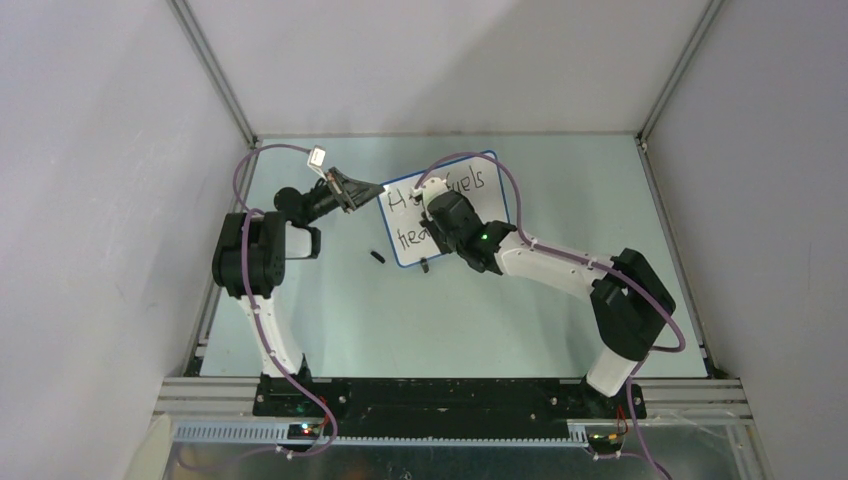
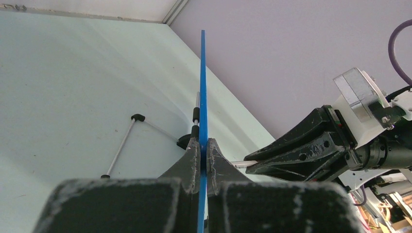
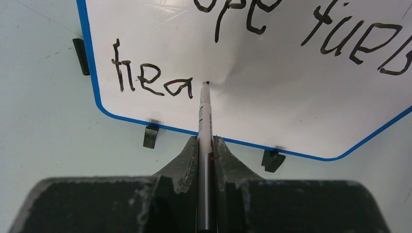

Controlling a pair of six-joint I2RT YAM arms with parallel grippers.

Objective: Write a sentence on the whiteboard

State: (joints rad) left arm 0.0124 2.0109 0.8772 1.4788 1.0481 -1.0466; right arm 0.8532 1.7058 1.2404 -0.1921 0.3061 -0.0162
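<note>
I see a white whiteboard [image 3: 291, 97] with a blue edge and black words [image 3: 148, 83], a white-and-black pen [image 3: 205, 116], a pale green table [image 1: 450, 320] and a purple cable [image 2: 390, 48].

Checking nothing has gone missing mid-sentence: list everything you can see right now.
whiteboard: one, white with a blue frame, far centre of the table.
sentence: one, unfinished, black, on the whiteboard; "Hope fuels" above, "hea" below.
marker pen: one, black and white, tip at the board just after "hea".
clip feet: two, black, on the board's near edge.
small black piece: one, on the table left of the board; cannot tell what.
table: one, pale green.
cables: two, purple, one along each arm.
left gripper: black, shut on the whiteboard's edge.
right gripper: black, shut on the marker pen.
</note>
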